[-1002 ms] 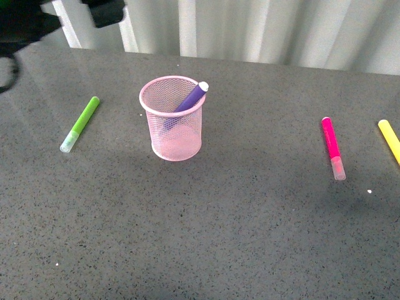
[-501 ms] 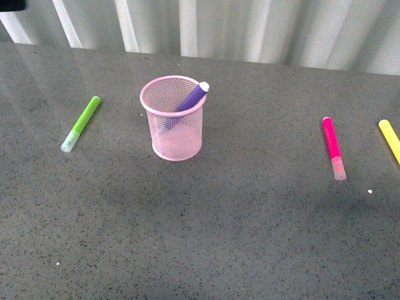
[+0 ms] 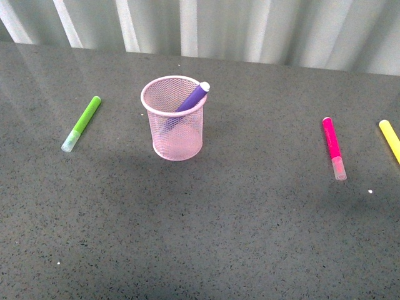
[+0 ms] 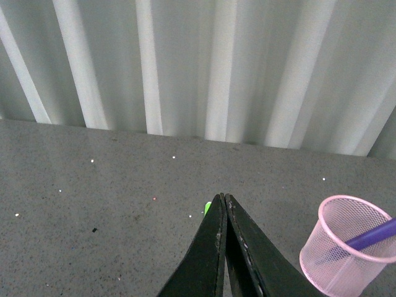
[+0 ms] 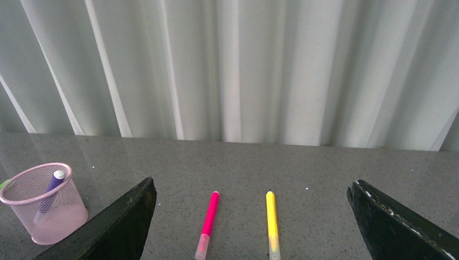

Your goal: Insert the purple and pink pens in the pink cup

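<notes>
Purple pen (image 3: 190,98) leans inside pink cup (image 3: 177,134), its tip above the rim. Pink pen (image 3: 332,142) lies flat on the table (image 3: 219,237), well right of the cup and near the yellow marker (image 3: 390,139).

Left end effector (image 4: 221,198): pressed closed, empty. Right end effector (image 5: 251,186): spread wide, empty.

Likely step: fetching the pink pen. Next move: lower the right arm and straddle the barrel, keeping clear of the yellow marker. Open table all round.

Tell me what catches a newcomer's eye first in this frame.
The light pink wire-mesh cup stands left of centre on the dark speckled table, a dark purple marker leaning inside it. The bright magenta-pink marker lies flat far to its right, beside a yellow marker.
</notes>
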Motion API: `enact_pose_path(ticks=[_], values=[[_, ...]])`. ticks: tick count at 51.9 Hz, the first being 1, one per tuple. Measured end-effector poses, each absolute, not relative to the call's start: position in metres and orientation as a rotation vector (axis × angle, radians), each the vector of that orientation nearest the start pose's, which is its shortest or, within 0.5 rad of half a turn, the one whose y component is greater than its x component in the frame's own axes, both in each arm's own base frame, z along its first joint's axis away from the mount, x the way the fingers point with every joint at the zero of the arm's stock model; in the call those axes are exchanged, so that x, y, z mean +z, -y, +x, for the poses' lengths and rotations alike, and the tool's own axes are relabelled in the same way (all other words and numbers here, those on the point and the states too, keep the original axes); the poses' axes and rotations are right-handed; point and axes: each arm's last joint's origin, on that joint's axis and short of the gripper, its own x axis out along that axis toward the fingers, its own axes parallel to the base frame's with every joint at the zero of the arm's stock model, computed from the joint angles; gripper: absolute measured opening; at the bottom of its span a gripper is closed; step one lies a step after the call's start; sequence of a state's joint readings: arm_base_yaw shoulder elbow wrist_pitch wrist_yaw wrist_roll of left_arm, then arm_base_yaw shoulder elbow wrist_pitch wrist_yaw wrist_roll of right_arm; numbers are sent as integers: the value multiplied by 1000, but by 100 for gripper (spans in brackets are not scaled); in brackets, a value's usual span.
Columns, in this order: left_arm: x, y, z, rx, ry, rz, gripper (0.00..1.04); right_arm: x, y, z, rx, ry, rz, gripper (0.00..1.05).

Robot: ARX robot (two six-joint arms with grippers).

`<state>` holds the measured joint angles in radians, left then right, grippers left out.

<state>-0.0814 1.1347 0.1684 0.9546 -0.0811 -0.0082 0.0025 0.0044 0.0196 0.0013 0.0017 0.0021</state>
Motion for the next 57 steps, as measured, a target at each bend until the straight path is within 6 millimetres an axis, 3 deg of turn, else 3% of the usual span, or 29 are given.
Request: enact_pose_path(ticks=[12, 24, 57], values=[[160, 0, 170, 2, -22, -8, 4, 170, 0, 97, 0, 17, 2, 98], [164, 0, 147, -2, -10, -7, 4, 170, 0, 97, 1, 17, 2, 98], [174, 0, 120, -2, 23, -7, 4, 170, 0, 97, 1, 17, 2, 98]])
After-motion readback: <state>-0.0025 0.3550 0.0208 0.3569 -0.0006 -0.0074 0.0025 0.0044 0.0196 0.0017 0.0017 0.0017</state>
